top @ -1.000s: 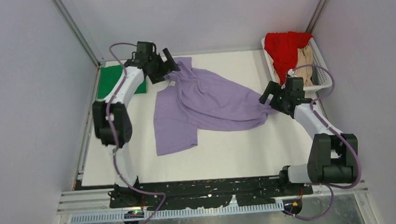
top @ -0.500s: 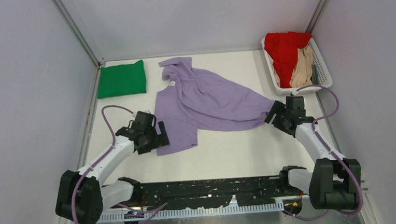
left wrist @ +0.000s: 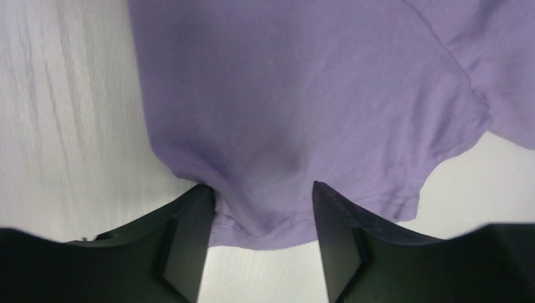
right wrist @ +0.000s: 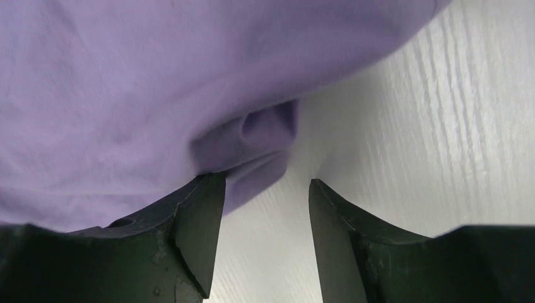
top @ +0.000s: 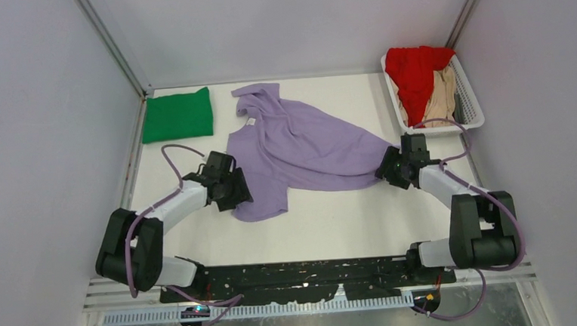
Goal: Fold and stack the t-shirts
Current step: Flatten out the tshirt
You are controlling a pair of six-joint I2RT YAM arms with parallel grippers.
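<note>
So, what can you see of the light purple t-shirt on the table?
The light purple soft cloth short-sleeved t-shirt lies unfolded and creased on the white table, collar with a small white label at the far side, its right part drawn to a point. The left claw straddles its near hem, the right claw its right tip, both open.

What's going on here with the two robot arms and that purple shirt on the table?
Two robot arms work on a crumpled light purple cloth t-shirt. The left gripper straddles its near-left hem, the right gripper is at its right-hand corner; their jaws stand apart, not clamped. A folded bright green t-shirt lies far left; a red shirt and a tan shirt fill the white slatted basket.
</note>
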